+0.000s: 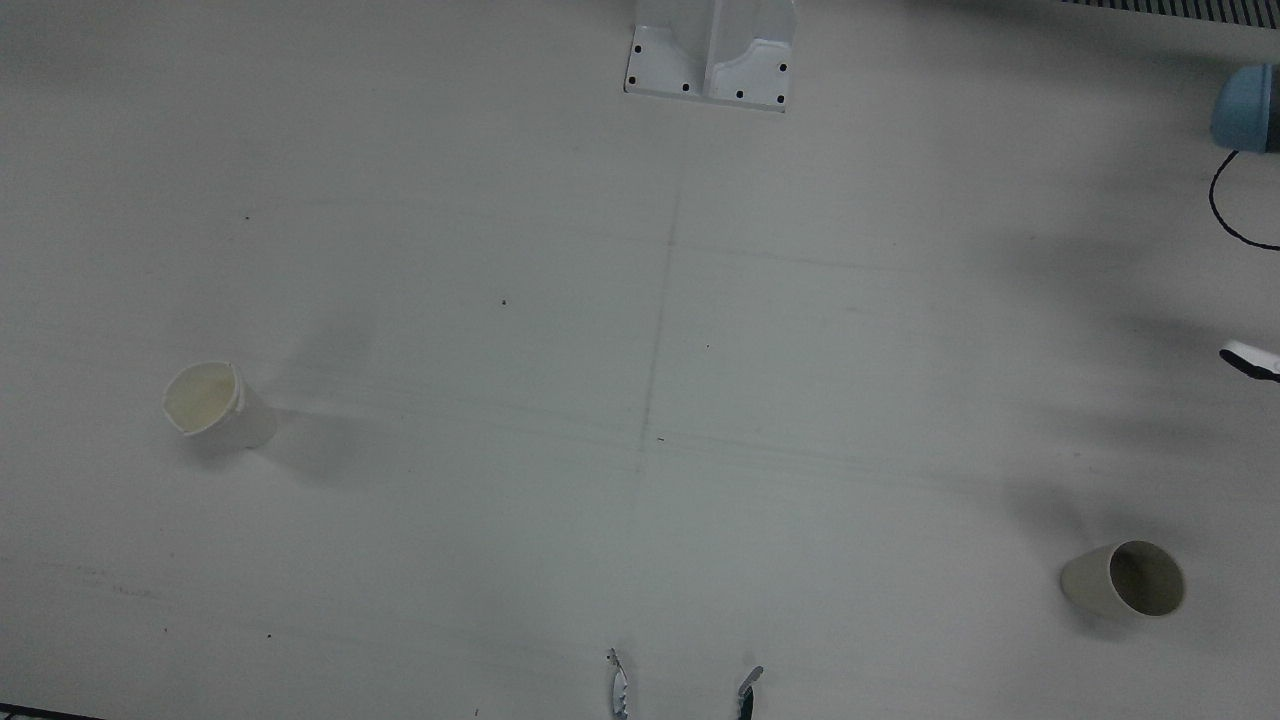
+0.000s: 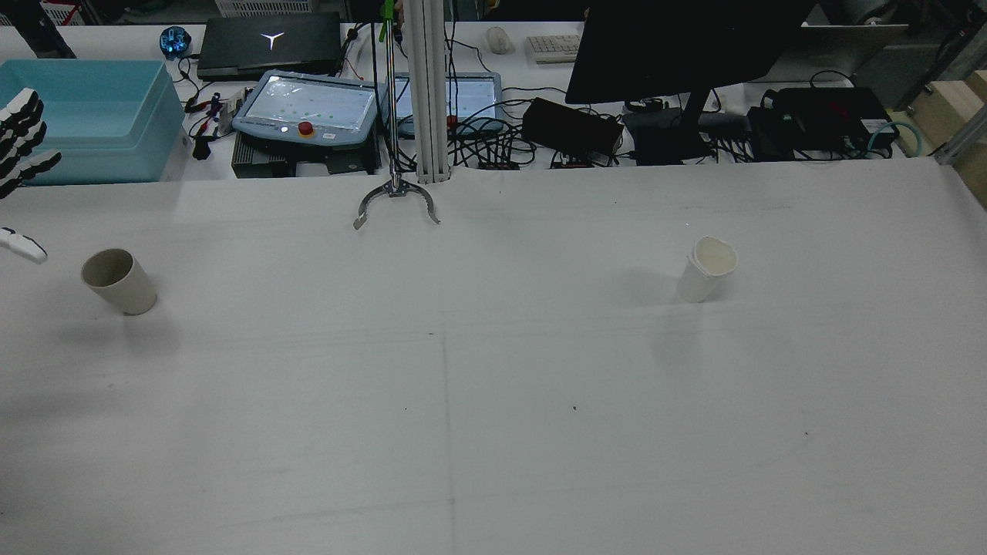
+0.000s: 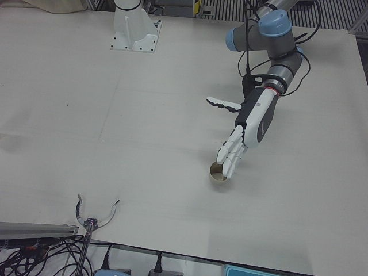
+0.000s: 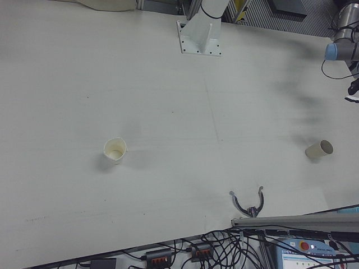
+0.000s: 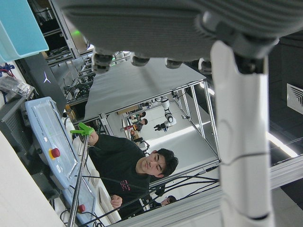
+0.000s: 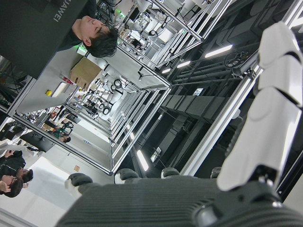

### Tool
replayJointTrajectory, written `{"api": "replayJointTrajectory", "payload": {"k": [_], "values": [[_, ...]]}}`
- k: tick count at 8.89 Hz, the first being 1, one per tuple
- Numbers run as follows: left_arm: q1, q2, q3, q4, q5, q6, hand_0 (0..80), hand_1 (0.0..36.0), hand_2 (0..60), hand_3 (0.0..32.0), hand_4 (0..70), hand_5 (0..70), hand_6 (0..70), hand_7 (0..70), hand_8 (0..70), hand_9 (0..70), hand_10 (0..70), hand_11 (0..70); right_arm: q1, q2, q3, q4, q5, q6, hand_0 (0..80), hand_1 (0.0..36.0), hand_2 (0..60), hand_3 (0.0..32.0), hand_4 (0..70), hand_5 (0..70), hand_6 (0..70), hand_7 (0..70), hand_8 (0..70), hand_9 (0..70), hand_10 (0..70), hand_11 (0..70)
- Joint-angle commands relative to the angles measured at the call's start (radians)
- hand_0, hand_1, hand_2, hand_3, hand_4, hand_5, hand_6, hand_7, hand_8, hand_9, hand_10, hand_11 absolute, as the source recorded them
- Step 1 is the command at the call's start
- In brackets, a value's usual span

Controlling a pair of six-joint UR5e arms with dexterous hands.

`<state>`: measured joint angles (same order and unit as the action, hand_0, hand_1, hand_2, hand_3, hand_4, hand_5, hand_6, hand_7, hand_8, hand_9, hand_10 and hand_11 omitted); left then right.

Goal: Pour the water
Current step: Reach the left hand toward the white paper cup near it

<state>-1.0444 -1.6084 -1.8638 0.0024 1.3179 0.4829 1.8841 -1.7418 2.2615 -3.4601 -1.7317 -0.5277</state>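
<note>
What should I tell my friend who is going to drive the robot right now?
Left hand: open, fingers spread, holding nothing, high up and to the side of the tan cup.
Right hand: shows only in its own camera, fingers spread, nothing seen in it.
The tan cup stands upright on the left arm's side of the table. The white cup stands upright on the right arm's side, far from the tan one.
Done: nothing, no cup is picked up.
Left: grasp a cup, carry it to the other one, pour.

Two cups stand well apart on the counter [image 2: 493, 432]: one cup [image 2: 117, 280] on my left side, the other cup [image 2: 706, 269] on my right. My left hand [image 3: 247, 129] is held level and spread, high up and to the side of the left one. Behind the counter's far edge sits a monitor [image 2: 678, 46].
</note>
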Motion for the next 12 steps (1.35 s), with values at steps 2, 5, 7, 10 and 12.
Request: {"api": "replayJointTrajectory", "payload": {"k": [2,5,7,10,12], "values": [[0.085,-0.099,0.205,-0.074,-0.080,0.014,78.4,17.9,0.0,0.0,12.2,0.0,0.8,0.0,0.0,0.0,3.4,8.1,-0.014,-0.019,0.029,-0.011,0.000,-0.018,47.8,19.3,17.8,2.4,0.0,4.7,0.6,0.0,0.0,0.0,0.0,0.0],[0.092,-0.134,0.352,-0.143,-0.078,0.005,80.0,18.2,0.0,0.0,15.1,0.0,2.3,0.1,0.0,0.0,4.0,8.9,-0.036,-0.019,0.021,-0.013,0.001,-0.018,48.0,18.5,16.3,3.0,0.0,5.6,4.3,1.9,1.1,0.1,0.0,0.0],[0.089,-0.124,0.344,-0.137,-0.072,-0.025,80.0,18.4,0.0,0.0,15.1,0.0,2.8,0.3,0.0,0.0,4.2,9.3,-0.049,-0.019,0.018,-0.013,0.001,-0.018,47.6,17.5,16.2,3.4,0.0,5.5,5.3,3.2,1.8,0.8,0.0,0.0],[0.095,-0.087,0.342,-0.140,-0.072,-0.050,80.0,18.3,0.0,0.0,16.8,0.0,3.9,1.1,0.0,0.0,4.5,9.8,-0.062,-0.018,0.015,-0.011,0.003,-0.018,47.3,17.1,16.7,3.8,0.0,5.6,6.3,4.0,2.6,1.5,0.0,0.0],[0.096,-0.088,0.479,-0.269,-0.074,-0.055,78.8,15.4,0.0,0.0,16.9,0.0,3.9,0.8,0.0,0.0,4.6,9.5,-0.069,-0.018,0.015,-0.011,0.003,-0.018,47.5,17.1,17.2,3.4,0.0,5.7,6.8,4.1,2.9,1.6,0.0,0.0]]}}
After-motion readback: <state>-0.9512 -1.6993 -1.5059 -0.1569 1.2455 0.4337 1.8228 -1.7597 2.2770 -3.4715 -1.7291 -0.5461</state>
